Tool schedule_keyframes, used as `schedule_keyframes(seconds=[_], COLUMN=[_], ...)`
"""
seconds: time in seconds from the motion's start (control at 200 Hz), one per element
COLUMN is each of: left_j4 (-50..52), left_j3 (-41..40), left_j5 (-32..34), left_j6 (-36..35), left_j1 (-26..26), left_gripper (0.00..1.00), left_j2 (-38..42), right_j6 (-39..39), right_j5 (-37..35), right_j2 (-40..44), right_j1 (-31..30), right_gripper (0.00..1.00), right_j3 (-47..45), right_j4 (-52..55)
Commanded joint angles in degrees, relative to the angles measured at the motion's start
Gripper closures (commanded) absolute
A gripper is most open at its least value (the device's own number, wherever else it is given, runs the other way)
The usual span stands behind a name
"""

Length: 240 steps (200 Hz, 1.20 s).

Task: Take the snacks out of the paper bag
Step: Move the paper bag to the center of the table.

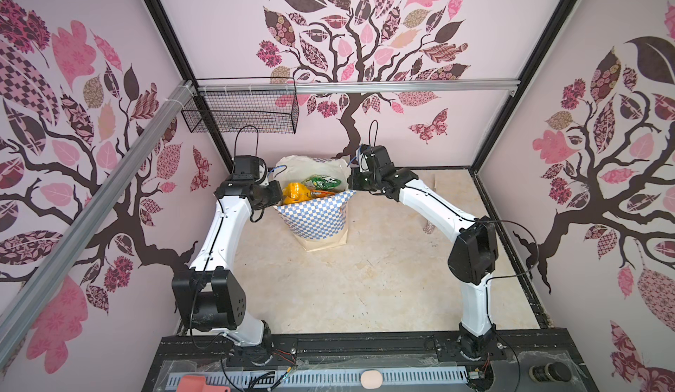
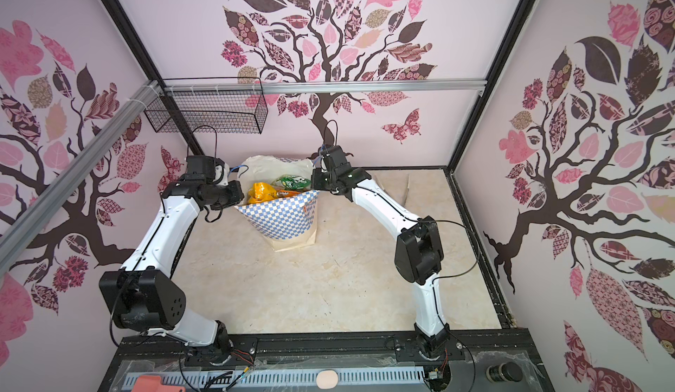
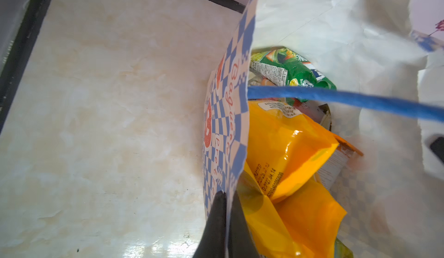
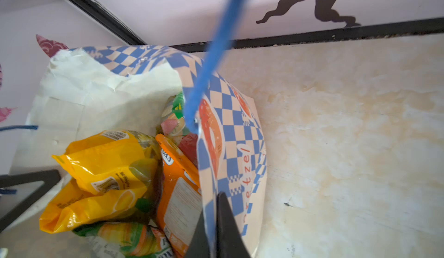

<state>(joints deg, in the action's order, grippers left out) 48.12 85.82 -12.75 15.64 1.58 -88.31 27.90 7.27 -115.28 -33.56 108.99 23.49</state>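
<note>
Left claw (image 3: 227, 195), right claw (image 4: 212, 208) grip paper bag (image 1: 316, 222) rim | snacks (image 1: 297, 193) inside

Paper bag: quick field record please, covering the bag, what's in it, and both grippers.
bag: paper bag, upright on table, mouth open
contents: snacks inside; yellow packet and green packet on top
left gripper: shut on bag's checkered rim
right gripper: shut on same rim, opposite end
snacks taken out: none in view
</note>
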Motion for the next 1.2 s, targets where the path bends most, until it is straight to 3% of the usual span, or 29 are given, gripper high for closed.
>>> schedule_keyframes(seconds=[0.0,0.08,0.485,0.645,0.75,0.945,1.025,1.1,1.195], left_j4=[-4.0,-4.9,-12.3,-12.2,-17.6,-17.5,-17.1,-17.2,-17.3], left_j3=[1.8,0.6,-10.3,-12.7,-16.8,-16.8,-17.3,-17.4,-17.5], left_j5=[-8.0,-11.0,-10.5,-4.4,-2.7,-1.4,1.5,3.1,3.7], left_j6=[3.5,5.2,16.5,19.2,23.1,25.7,25.6,25.2,23.8], left_j1=[-0.4,-2.2,-15.9,-23.3,-25.1,-27.8,-27.8,-27.8,-27.8], left_gripper=[1.0,1.0,1.0,1.0,1.0,1.0,1.0,1.0,0.82], left_j2=[4.9,6.7,15.6,17.2,19.2,18.7,19.2,19.5,19.8], right_j6=[-0.1,-0.9,-4.3,-4.7,-4.9,-4.1,-4.6,-4.0,-3.8], right_j5=[1.7,1.1,-4.9,-6.5,-8.1,-1.7,-1.6,-1.3,-2.1], right_j2=[8.2,12.4,34.0,38.4,40.2,41.0,41.3,41.8,42.2], right_j1=[-0.3,-0.3,0.3,0.6,1.2,6.5,6.6,6.6,6.6], right_gripper=[0.96,0.96,0.95,0.94,0.94,0.93,0.81,0.6,0.44], right_j3=[-1.9,-5.9,-29.8,-34.2,-35.4,-35.4,-36.2,-37.6,-37.4], right_j4=[-1.4,-2.4,-3.3,-1.2,-0.2,0.7,0.9,0.5,0.8])
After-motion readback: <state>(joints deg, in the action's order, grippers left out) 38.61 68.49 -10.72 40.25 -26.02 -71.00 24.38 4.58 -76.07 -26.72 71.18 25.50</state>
